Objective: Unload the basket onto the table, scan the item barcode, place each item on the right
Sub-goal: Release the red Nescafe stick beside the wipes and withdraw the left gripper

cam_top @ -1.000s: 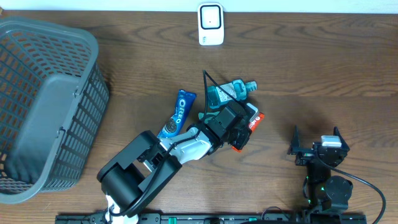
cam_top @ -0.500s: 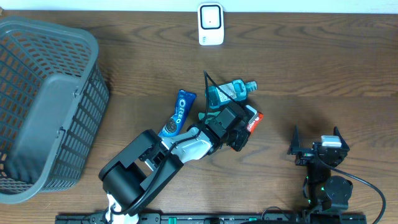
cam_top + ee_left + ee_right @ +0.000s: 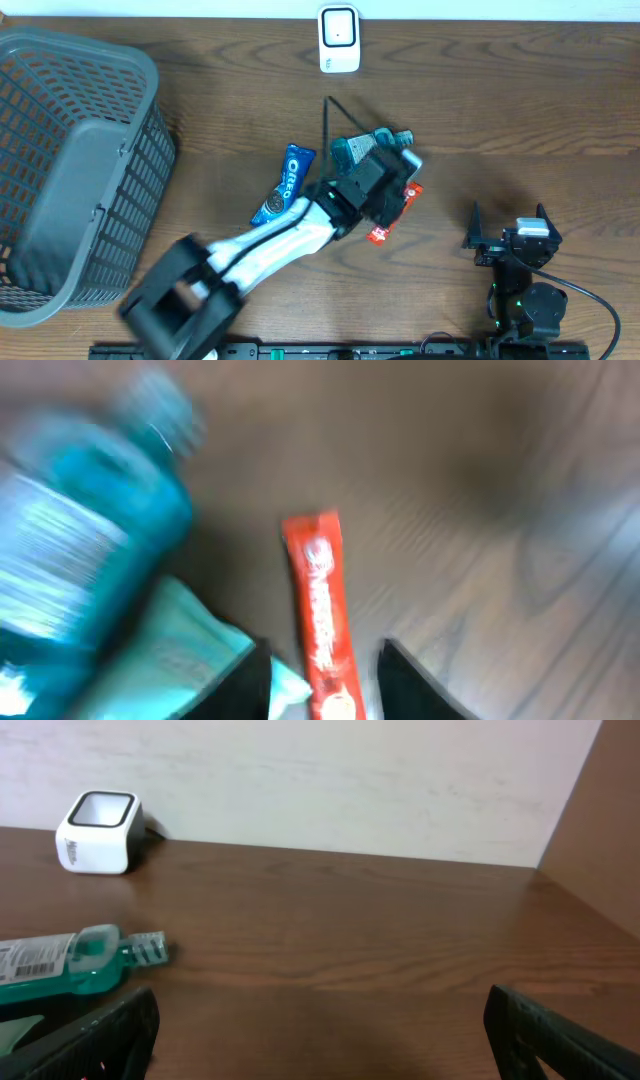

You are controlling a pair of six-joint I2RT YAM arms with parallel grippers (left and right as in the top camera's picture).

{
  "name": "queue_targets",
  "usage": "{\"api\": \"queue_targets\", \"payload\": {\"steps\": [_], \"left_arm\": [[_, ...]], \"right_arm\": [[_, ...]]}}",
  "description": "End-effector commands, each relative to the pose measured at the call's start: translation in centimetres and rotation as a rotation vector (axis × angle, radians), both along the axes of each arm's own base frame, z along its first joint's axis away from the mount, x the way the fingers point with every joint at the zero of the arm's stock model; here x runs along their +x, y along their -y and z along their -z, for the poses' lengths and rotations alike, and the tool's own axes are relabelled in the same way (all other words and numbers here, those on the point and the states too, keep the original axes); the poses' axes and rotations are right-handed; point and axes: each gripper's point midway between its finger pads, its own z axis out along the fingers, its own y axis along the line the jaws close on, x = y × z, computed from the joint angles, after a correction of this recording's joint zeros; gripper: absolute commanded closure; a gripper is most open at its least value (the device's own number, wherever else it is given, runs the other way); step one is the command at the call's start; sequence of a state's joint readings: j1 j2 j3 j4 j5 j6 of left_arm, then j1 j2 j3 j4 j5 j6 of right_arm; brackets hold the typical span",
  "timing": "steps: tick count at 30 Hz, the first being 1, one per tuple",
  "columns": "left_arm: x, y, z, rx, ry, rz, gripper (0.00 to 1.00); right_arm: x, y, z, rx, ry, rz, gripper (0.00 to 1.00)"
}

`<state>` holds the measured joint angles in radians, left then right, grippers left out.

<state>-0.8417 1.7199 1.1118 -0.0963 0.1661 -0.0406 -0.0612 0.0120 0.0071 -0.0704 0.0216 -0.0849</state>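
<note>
A thin red packet (image 3: 322, 600) lies on the wooden table between the fingers of my left gripper (image 3: 325, 690), with a gap showing on each side of it. From overhead, the left gripper (image 3: 385, 195) covers only part of the red packet (image 3: 378, 235). A teal mouthwash bottle (image 3: 360, 148) lies just beyond it, and a pale teal pouch (image 3: 170, 650) sits beside the left finger. The white scanner (image 3: 339, 38) stands at the table's far edge. My right gripper (image 3: 510, 238) stands wide open at the front right with nothing in it.
A blue Oreo pack (image 3: 285, 183) lies left of the left arm. A large grey basket (image 3: 95, 215) fills the left side. In the right wrist view, the bottle (image 3: 80, 958) shows a barcode label and the scanner (image 3: 97, 832) stands at the wall.
My left gripper has gone from shut to parted, and the left arm has lifted, with little sideways movement. The right arm has not moved.
</note>
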Motion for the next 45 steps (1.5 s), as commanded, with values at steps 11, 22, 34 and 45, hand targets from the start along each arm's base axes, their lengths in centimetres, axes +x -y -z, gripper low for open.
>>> {"api": "queue_targets", "payload": {"steps": [11, 22, 34, 45], "left_arm": [[6.7, -9.0, -27.4, -0.096, 0.734, -0.401, 0.47], [6.1, -17.2, -33.4, 0.331, 0.998, -0.541, 0.46], [7.9, -23.8, -33.3, 0.431, 0.961, -0.692, 0.46], [5.1, -29.3, -32.4, 0.128, 0.772, -0.626, 0.41]], "right_arm": [[0.0, -0.2, 0.0, -0.006, 0.0, -0.007, 0.01], [0.0, -0.2, 0.0, -0.006, 0.0, -0.007, 0.01], [0.0, -0.2, 0.0, -0.006, 0.0, -0.007, 0.01], [-0.2, 1.4, -0.2, -0.239, -0.018, 0.067, 0.01]]}}
